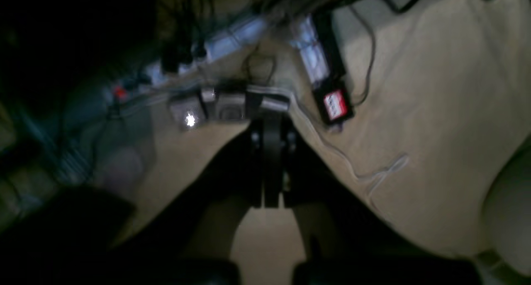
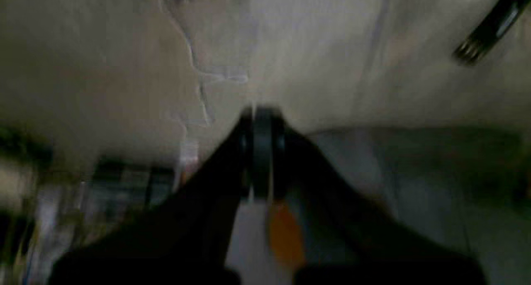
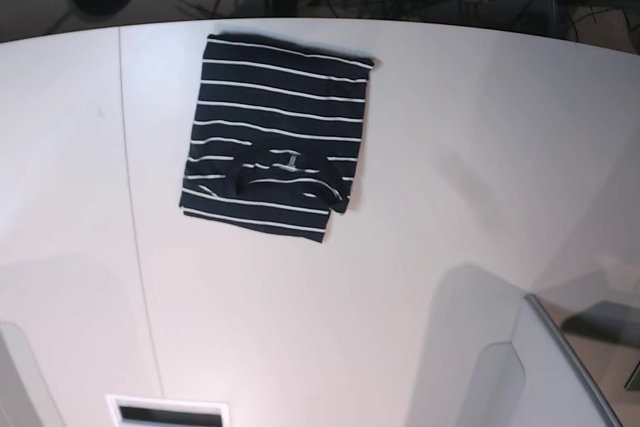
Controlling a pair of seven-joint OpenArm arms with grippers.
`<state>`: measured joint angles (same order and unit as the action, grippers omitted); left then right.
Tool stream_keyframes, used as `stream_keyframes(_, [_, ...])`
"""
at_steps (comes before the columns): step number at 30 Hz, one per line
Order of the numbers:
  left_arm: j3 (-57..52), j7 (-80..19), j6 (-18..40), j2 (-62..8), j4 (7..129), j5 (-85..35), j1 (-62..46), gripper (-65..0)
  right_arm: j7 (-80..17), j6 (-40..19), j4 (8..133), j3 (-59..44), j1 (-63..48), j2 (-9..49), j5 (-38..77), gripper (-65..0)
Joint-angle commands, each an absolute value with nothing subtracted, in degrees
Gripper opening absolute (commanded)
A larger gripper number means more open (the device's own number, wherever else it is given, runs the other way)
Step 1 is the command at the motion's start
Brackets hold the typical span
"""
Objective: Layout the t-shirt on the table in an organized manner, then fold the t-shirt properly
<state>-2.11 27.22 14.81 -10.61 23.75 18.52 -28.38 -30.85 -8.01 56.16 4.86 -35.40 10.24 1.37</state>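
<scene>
The t-shirt [image 3: 275,137], dark with thin white stripes, lies folded into a compact rectangle on the off-white table [image 3: 450,147], toward its far left. Neither gripper shows in the base view. In the left wrist view my left gripper [image 1: 271,123] is shut with nothing between its fingers and faces the floor and cables, with no cloth in that view. The blurred right wrist view shows my right gripper [image 2: 261,115] shut and empty as well, against a pale surface.
A thin seam [image 3: 130,197] runs down the table's left side. Power strips [image 1: 319,61] and cables lie on the floor beyond the table's far edge. A pale panel-like object with a grey edge rises at the bottom right, and a white slot [image 3: 165,412] sits at the near edge.
</scene>
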Motion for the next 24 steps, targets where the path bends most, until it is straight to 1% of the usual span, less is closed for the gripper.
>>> stream_keyframes(1, [-2.2,29.6,14.9,-10.9,18.9,18.8,-27.3,-65.0,-28.9,-8.0,49.9,6.0,-34.2,10.7,1.5,-64.8])
stream_keyframes(3, [-2.2,30.8,14.9,-10.6,8.5,18.8,-21.7,-65.0,-19.8,-8.0,33.8,8.5,-27.2,10.5,1.5,-64.8])
stream_keyframes(5, [-2.2,30.8,14.9,-9.9,1.7,18.9,-16.8,-65.0,-7.5,-8.0,17.3,11.0,-20.4,10.2,1.5,-64.5])
stream_keyframes(7, [-2.2,30.7,14.9,-9.7,0.0,18.9,-13.8,-65.0,6.0,-8.0,4.3,13.8,-15.5,9.4,1.5,-64.4])
stream_keyframes(8, [-2.2,30.7,14.9,-9.6,0.0,18.9,-13.1,-65.0,11.8,-8.0,0.0,15.3,-13.8,8.8,1.5,-64.4])
stream_keyframes(9, [-2.2,30.7,14.9,-9.6,0.0,18.9,-12.5,-65.0,15.4,-8.0,0.0,16.6,-12.8,8.8,1.5,-64.4])
stream_keyframes(10, [-2.3,30.7,14.9,-9.5,0.0,18.8,-12.4,-65.0,17.0,-7.9,0.0,17.8,-12.4,8.8,1.5,-64.4])
stream_keyframes(14, [-2.9,30.7,14.9,-8.1,0.0,18.3,-10.9,-65.0,17.2,-7.9,0.0,19.1,-12.3,9.7,1.6,-64.4])
stream_keyframes(17, [-2.2,30.8,14.9,-7.3,0.0,18.8,-10.8,-65.0,17.2,-7.9,3.0,19.0,-13.1,10.2,1.6,-64.4])
stream_keyframes(24, [-2.2,30.8,14.9,-5.8,2.2,18.9,-9.4,-65.0,17.4,-7.9,6.1,19.0,-13.3,9.9,1.6,-64.4])
